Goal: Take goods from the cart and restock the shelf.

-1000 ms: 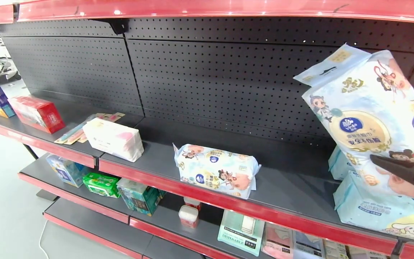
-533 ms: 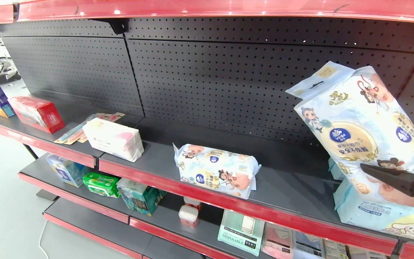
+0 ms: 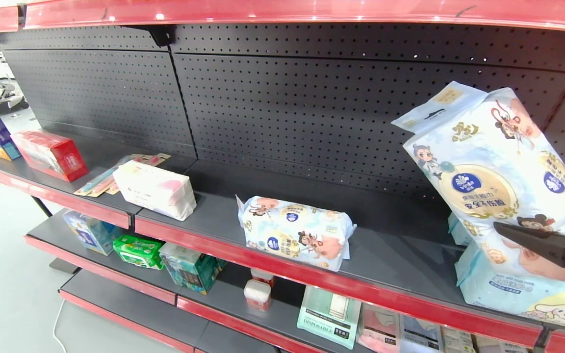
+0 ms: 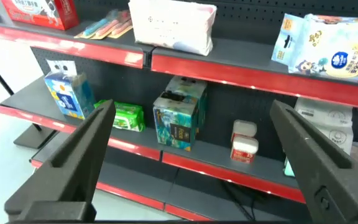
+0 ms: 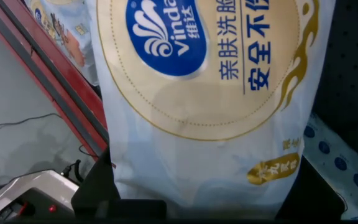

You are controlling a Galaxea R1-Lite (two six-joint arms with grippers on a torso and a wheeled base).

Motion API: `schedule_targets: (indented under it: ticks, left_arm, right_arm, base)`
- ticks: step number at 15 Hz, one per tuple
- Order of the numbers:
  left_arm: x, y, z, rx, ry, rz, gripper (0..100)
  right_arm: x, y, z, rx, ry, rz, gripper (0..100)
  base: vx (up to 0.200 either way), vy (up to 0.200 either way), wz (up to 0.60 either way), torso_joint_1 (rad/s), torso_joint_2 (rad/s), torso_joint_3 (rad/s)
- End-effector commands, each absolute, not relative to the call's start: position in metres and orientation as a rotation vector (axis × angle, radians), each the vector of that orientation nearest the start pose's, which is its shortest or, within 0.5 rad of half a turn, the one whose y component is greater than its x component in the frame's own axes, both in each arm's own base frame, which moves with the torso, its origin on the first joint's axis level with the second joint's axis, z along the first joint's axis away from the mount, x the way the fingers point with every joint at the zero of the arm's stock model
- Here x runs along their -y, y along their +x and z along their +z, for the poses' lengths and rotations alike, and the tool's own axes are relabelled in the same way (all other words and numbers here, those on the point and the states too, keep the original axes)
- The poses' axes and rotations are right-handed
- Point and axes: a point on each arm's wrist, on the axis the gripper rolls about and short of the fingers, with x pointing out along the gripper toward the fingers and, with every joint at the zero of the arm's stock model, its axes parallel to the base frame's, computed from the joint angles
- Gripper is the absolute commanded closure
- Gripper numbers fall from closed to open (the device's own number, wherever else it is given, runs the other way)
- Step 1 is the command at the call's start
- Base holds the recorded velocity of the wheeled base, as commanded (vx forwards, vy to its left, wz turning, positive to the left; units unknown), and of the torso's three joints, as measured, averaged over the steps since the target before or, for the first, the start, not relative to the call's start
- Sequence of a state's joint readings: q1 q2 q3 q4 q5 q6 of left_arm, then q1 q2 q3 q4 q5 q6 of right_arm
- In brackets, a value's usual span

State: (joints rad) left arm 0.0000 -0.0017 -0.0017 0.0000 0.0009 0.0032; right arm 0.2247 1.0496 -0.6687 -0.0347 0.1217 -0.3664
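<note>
Right of the lying cartoon tissue pack [image 3: 295, 233] on the shelf [image 3: 390, 245], my right gripper [image 3: 532, 240] is clamped on the large cartoon-printed tissue pack [image 3: 493, 162], with one dark finger across its lower front. That pack is held tilted, its top leaning toward the lying pack's side. It sits higher than the lying pack and above the pale blue packs [image 3: 518, 289] at the shelf's front edge; whether it touches them I cannot tell. My left gripper [image 4: 192, 109] stands wide with nothing between its fingers. It faces the tier below the lying pack, where a teal box [image 4: 179, 118], a green wipes pack [image 4: 120, 116] and two small jars [image 4: 244, 142] stand. Left of the lying pack are a white tissue pack [image 3: 155, 189] and a red box [image 3: 49, 154].
</note>
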Motion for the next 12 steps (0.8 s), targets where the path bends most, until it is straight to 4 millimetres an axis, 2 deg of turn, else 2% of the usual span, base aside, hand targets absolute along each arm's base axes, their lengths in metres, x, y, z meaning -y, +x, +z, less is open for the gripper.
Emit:
schedule_targets:
  ticks: [1,6,10,12]
  left_arm:
    - [0.0,-0.023,0.075,0.0,0.005,0.002,0]
    - [0.0,-0.023,0.075,0.0,0.005,0.002,0]
    - [0.0,-0.023,0.075,0.0,0.005,0.002,0]
    - [0.0,-0.023,0.075,0.0,0.005,0.002,0]
  right_arm:
    - [-0.033,0.132,0.232,-0.274,-0.377,0.401,100]
    - [-0.035,0.141,0.223,-0.321,-0.392,0.413,100]
    - [-0.043,0.171,0.219,-0.313,-0.393,0.424,100]
    - [-0.053,0.204,0.218,-0.291,-0.381,0.472,100]
  base:
    - [0.0,0.0,0.0,0.0,0.0,0.0]
    - [0.0,0.0,0.0,0.0,0.0,0.0]
    - [0.0,0.0,0.0,0.0,0.0,0.0]
    - [0.0,0.0,0.0,0.0,0.0,0.0]
